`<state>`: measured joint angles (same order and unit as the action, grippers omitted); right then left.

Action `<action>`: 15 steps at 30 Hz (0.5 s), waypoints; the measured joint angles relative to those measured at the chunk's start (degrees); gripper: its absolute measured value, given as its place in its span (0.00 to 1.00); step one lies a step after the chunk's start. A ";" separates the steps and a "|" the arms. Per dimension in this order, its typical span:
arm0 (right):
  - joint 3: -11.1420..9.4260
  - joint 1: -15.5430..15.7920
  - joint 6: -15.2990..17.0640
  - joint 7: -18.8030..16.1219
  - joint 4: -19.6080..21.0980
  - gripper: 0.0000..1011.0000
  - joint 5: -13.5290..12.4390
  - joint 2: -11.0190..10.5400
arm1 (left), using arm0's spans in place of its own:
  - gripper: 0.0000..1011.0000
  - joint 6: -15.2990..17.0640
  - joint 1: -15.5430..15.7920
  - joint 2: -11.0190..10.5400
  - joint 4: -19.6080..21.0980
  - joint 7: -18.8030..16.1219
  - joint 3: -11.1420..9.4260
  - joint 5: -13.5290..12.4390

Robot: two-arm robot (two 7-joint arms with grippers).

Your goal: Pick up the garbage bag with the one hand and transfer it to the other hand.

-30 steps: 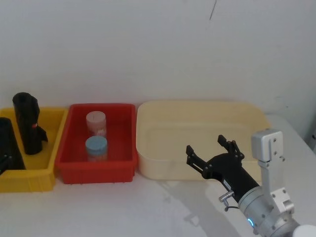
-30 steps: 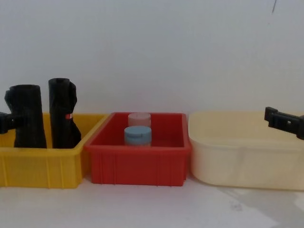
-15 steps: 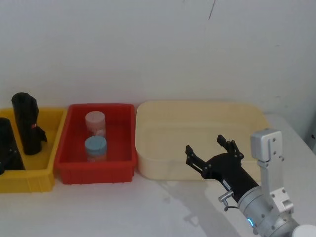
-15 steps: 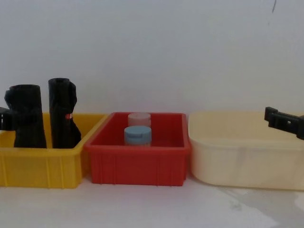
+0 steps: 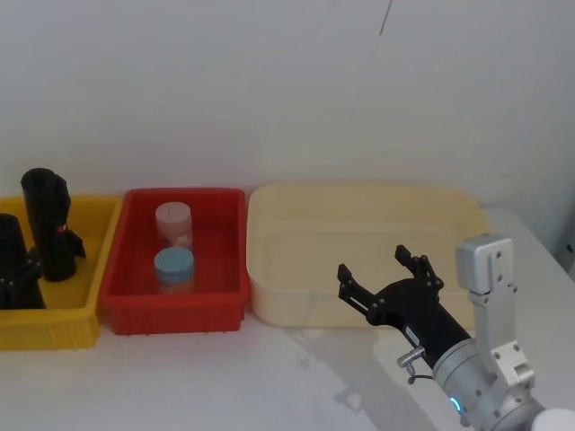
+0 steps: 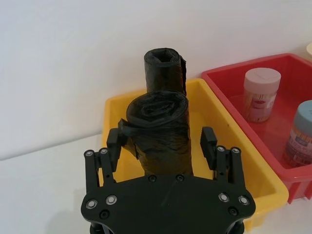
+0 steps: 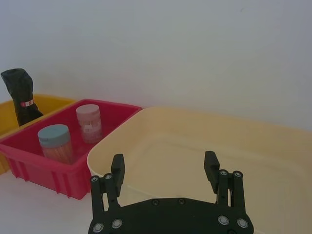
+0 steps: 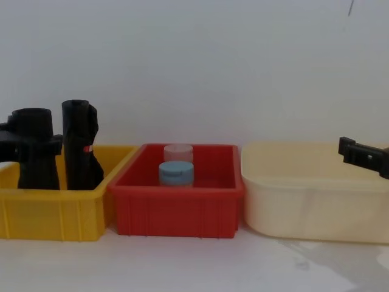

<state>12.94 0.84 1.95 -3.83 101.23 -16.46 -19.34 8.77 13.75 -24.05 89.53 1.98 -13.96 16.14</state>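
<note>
Head view: garbage bag point(image 5: 9, 238) upright in the yellow bin point(image 5: 49, 328), far left; right end effector point(image 5: 375, 262) open at the cream tub's point(image 5: 359, 190) near rim
Left wrist view: left end effector point(image 6: 161, 139) open, one finger each side of the garbage bag
Chest view: garbage bag just beside the red-marked roll point(image 8: 79, 143)

The left gripper point(image 6: 161, 141) is sliding in from nine o'clock across the chest view, its spread fingers now coming to straddle the garbage bag point(image 6: 157, 109) near its top.
</note>
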 joint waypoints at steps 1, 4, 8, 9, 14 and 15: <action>0.00 0.00 0.00 0.00 0.00 0.99 0.00 0.00 | 0.97 -0.05 0.26 0.07 -0.29 0.02 -0.13 -0.23; 0.00 0.00 0.00 0.00 0.00 0.99 0.00 0.00 | 0.92 -0.12 0.60 0.14 -0.63 0.05 -0.27 -0.52; 0.00 0.00 0.00 0.00 0.00 0.99 0.00 0.00 | 0.82 -0.24 1.09 0.28 -1.13 0.09 -0.49 -0.94; 0.00 0.00 0.00 0.00 0.00 0.99 0.00 0.00 | 0.77 -0.26 1.25 0.31 -1.27 0.10 -0.57 -1.06; 0.00 0.00 0.00 0.00 0.00 0.99 0.00 0.00 | 0.64 -0.32 1.60 0.39 -1.62 0.14 -0.71 -1.36; 0.00 0.00 0.00 0.00 0.00 0.99 0.00 0.00 | 0.61 -0.34 1.68 0.41 -1.72 0.16 -0.75 -1.44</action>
<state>12.94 0.84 1.95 -3.83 101.23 -16.46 -19.33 8.43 15.44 -23.64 87.80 2.13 -14.71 14.70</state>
